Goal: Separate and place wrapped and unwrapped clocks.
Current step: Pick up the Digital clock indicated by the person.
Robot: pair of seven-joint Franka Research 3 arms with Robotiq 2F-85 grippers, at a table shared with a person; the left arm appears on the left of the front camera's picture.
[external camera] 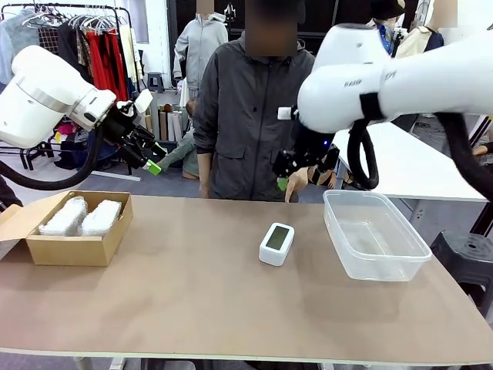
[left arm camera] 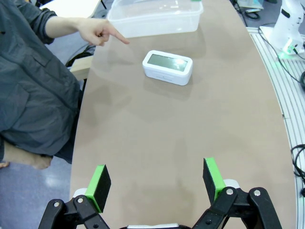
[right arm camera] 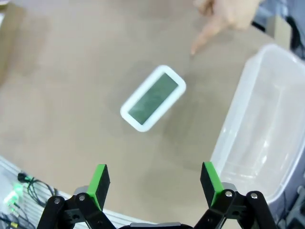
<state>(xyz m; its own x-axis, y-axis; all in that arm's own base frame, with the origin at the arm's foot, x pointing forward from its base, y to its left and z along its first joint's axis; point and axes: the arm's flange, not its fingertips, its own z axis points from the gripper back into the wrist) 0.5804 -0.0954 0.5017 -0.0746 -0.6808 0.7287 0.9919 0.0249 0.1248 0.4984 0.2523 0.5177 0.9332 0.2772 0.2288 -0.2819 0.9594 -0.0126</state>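
Observation:
A bare white clock (external camera: 276, 243) with a grey-green screen lies in the middle of the table, also seen as the clock (left arm camera: 167, 67) and the clock (right arm camera: 153, 98). Two bubble-wrapped bundles (external camera: 81, 217) lie side by side in a cardboard box (external camera: 73, 248) at the left. My left gripper (external camera: 154, 164) hangs open high above the left side, its own view showing the gripper (left arm camera: 156, 182) empty. My right gripper (external camera: 296, 173) hovers open above the clock's far side, empty in its view too (right arm camera: 151, 180). The person's hand (left arm camera: 100, 33) points a finger toward the clock.
A clear plastic tub (external camera: 375, 235) stands at the right of the table, also the tub (right arm camera: 264, 124). The person (external camera: 250, 116) stands at the far edge. Bare tabletop lies between the box and the clock and along the near edge.

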